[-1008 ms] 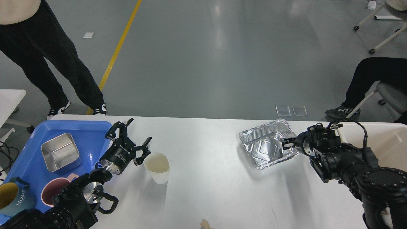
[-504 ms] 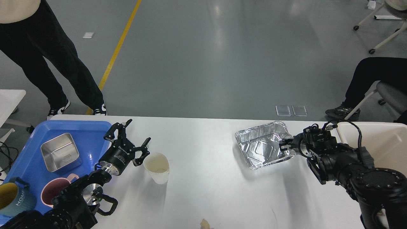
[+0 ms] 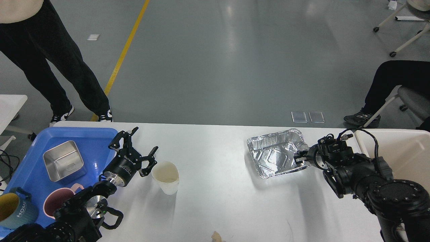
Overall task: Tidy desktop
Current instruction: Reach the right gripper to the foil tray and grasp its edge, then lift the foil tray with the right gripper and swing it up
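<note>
Head view: right gripper [image 3: 300,157] jaws pinch foil tray [image 3: 275,153] rim; left gripper [image 3: 134,148] jaws spread, empty, beside paper cup [image 3: 165,177].

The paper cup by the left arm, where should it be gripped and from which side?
Grip the paper cup across its side wall below the rim, coming from its left, where the open left gripper already is. It stands upright on the desktop, and its rim looks round.

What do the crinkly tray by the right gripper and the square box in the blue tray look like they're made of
The crinkly tray looks like thin aluminium foil: bright, creased, ribbed walls. The square box looks like brushed stainless steel: smooth, rigid, dull sheen.
</note>
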### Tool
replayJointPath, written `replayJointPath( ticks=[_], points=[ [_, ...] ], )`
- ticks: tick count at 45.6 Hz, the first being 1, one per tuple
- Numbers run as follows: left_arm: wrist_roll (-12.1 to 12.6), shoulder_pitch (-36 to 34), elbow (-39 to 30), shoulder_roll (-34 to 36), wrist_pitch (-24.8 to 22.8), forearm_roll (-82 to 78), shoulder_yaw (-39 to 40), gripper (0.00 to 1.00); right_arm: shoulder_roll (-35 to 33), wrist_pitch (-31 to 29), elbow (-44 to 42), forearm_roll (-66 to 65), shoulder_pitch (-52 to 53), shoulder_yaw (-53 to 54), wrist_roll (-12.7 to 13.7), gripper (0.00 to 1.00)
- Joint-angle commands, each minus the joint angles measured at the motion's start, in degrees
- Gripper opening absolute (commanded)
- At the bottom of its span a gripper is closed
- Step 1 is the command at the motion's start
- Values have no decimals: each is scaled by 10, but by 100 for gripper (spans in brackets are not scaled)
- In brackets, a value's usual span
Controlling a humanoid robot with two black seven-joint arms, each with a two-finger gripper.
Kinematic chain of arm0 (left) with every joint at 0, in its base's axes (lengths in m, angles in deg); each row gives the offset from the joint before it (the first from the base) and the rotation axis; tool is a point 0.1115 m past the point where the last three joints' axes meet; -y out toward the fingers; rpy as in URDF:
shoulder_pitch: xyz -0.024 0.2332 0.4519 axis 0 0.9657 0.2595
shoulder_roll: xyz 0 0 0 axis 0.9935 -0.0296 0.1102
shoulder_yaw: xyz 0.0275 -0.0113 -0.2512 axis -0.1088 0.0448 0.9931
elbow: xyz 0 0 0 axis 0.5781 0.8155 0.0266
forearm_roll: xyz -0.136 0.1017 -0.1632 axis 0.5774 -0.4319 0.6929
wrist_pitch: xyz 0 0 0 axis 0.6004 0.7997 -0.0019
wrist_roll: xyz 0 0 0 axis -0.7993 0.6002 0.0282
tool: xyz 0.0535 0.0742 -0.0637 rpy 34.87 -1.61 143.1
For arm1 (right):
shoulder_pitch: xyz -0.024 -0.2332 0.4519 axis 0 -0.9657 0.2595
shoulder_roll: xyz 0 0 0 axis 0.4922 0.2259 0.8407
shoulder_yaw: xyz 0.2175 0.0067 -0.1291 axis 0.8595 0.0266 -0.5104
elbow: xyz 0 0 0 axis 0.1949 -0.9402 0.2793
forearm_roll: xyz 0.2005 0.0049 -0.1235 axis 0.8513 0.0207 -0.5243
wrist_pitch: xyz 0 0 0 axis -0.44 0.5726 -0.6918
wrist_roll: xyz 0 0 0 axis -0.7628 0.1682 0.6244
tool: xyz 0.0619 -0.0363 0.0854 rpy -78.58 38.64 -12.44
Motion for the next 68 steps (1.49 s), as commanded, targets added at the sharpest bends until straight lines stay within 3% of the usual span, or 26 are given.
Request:
replayJointPath(
  ticks=[1,12,24,30,37,41,46,50,56,68],
  points=[
    [0,0,0,0,0,0,0,96,1,0,0,0,0,1,0,26],
    [0,0,0,1,0,0,0,96,9,-4,1,23,-1,1,-2,0],
    [0,7,0,5,0,0,3,96,10,-42,10,42,10,3,-11,0],
    [0,7,0,5,0,0,2,96,5,-116,38,88,49,0,-24,0],
    [0,8,0,6,-1,0,2,96,-81,-183,115,93,115,-1,-26,0],
    [0,8,0,7,-1,0,1,96,-167,-248,235,90,188,-4,-5,0],
    [0,5,0,8,-1,0,1,96,-275,-328,392,86,284,-8,55,0],
    [0,0,0,8,0,0,1,96,-327,-365,471,83,337,-11,83,0],
    [0,-1,-1,8,-1,0,0,96,-365,-401,519,76,389,-11,113,0],
    [0,1,-1,19,-2,0,0,96,-365,-417,542,82,440,-10,129,0]
  ],
)
